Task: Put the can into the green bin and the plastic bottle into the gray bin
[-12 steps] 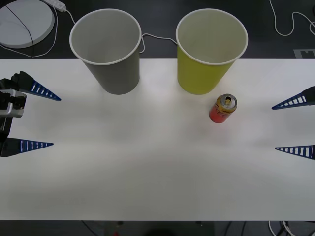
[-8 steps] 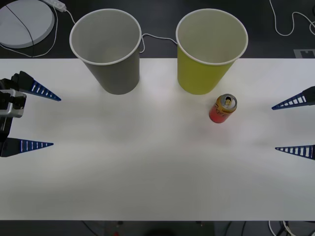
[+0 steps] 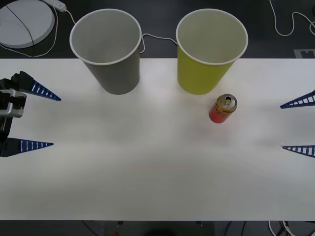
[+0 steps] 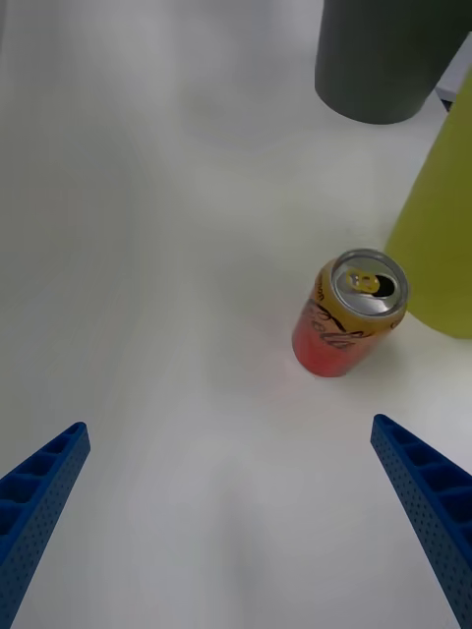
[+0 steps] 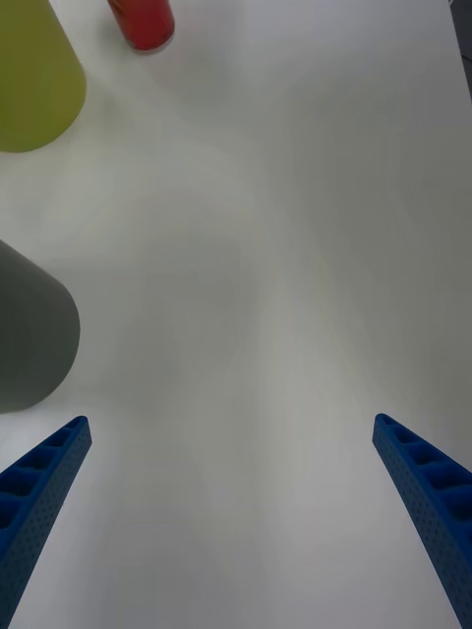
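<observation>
At the surface's (image 3: 157, 172) left edge the left claw (image 3: 39, 118) waits wide open, empty. Next come the gray bin (image 3: 106, 49), the green bin (image 3: 211, 49), and the can (image 3: 223, 108) upright just before it. Right claw (image 3: 298, 125), spread and empty, likely must reach the can.

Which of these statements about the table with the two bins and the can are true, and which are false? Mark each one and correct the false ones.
1. The can stands upright on the table. True.
2. The can is inside the green bin. False: it stands on the table just in front of that bin.
3. The gray bin is on the robot's left of the green bin. True.
4. The right gripper is shut on the can. False: its fingers are spread open, well apart from the can.
5. The left gripper is open at the table's left edge. True.
</observation>
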### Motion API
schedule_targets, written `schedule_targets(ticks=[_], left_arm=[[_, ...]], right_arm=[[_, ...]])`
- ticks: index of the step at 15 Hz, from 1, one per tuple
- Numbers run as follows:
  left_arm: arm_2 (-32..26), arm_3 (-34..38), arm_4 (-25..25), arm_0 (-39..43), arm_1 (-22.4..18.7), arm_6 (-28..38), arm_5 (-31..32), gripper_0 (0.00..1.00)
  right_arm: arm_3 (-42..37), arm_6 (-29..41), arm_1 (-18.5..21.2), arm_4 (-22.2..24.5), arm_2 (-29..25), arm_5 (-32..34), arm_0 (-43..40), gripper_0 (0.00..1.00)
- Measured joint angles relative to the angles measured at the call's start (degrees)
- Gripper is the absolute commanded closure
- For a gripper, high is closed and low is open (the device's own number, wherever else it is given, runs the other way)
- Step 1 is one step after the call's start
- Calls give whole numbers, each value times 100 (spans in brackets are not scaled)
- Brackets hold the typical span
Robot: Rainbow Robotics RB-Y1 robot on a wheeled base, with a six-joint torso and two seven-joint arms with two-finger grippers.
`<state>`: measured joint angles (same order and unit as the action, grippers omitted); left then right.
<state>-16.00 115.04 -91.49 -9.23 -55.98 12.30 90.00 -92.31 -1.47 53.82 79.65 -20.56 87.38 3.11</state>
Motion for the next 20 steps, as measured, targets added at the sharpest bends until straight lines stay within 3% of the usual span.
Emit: schedule_targets(ticks=[4,12,20], left_arm=[[0,0,0,0,0,0,0,0],[0,0,0,0,0,0,0,0],[0,0,0,0,0,0,0,0]], right_arm=[[817,-247,-136,-476,6,-208,5,0],[2198,-722,-855,-1265,3,-525,35,0],[3451,-1713,-1483,-1508,135,-798,458,0]])
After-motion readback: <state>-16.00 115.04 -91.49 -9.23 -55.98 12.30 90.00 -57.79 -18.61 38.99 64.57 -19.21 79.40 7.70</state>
